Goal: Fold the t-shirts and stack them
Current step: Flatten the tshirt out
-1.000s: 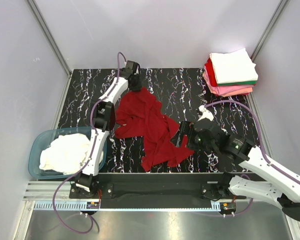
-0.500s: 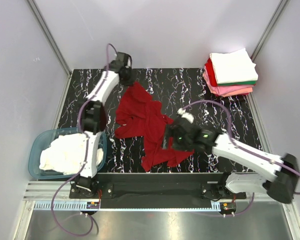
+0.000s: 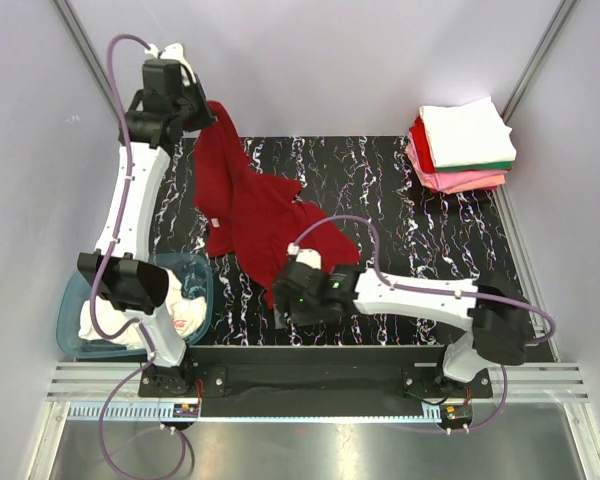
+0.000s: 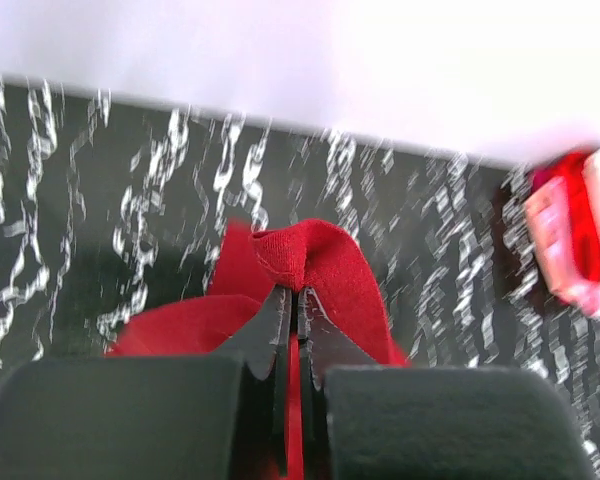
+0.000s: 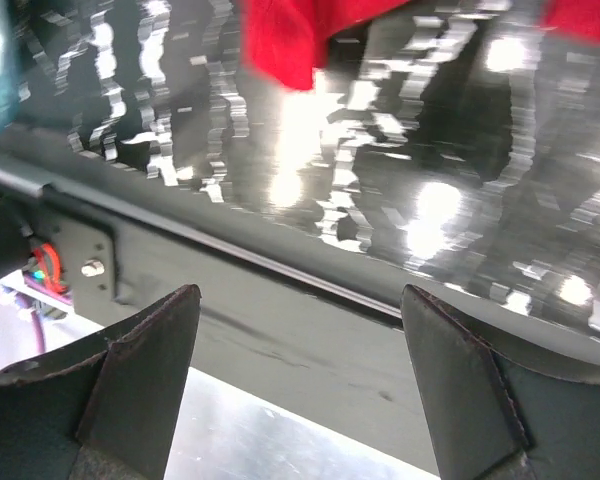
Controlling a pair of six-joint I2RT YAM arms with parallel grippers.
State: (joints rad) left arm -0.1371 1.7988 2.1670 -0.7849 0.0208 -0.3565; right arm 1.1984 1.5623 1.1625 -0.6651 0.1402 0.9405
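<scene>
Fabric of dark red t-shirt (image 3: 255,210) is clamped in my left end effector (image 4: 296,292); my spread right end effector (image 5: 300,350) should pinch its lowest corner.

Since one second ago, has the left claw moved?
Yes. The left claw, shut on the dark red t-shirt, moved left and away, past the far edge of the black mat.

Left arm (image 3: 125,200) is stretched up toward the back-left corner. The left gripper (image 3: 198,108) is raised high, jaws pinched tight on a fold of the dark red t-shirt (image 3: 250,210). Right arm (image 3: 420,295) reaches low across to the left along the near edge, with the right gripper (image 3: 282,316) angled down at the front edge, jaws spread wide and gripping nothing.
</scene>
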